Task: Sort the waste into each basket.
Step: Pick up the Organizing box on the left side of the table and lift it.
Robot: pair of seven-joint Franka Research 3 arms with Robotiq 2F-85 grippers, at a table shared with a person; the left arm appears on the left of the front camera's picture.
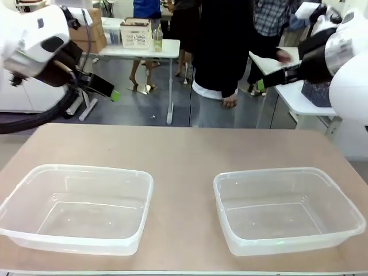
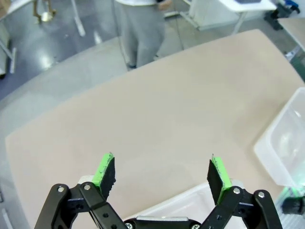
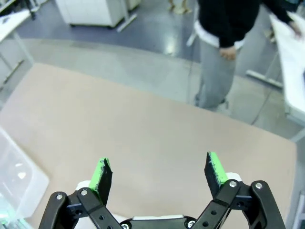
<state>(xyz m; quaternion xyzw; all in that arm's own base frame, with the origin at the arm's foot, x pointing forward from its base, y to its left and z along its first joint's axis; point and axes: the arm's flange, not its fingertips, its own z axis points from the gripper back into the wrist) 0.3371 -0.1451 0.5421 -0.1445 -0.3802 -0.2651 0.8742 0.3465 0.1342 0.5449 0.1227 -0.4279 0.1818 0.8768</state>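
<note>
On a smooth, matte, pale-brown worktop (image 1: 184, 146): two clear plastic bins, left tub (image 1: 80, 213) and right tub (image 1: 276, 215), rectangular with rounded corners and rolled rims, side by side but apart, near the front edge. Raised above it, left fingers (image 2: 106, 171) and right fingers (image 3: 101, 176), black with green pads, spread wide, gripping nothing. Past the far edge, a person (image 1: 221, 40) in black top and grey trousers on a glossy grey floor (image 1: 132, 109); a white table (image 1: 144, 49) behind.

Wide-spread left end effector (image 2: 161, 164) over table (image 2: 157, 105)
</note>
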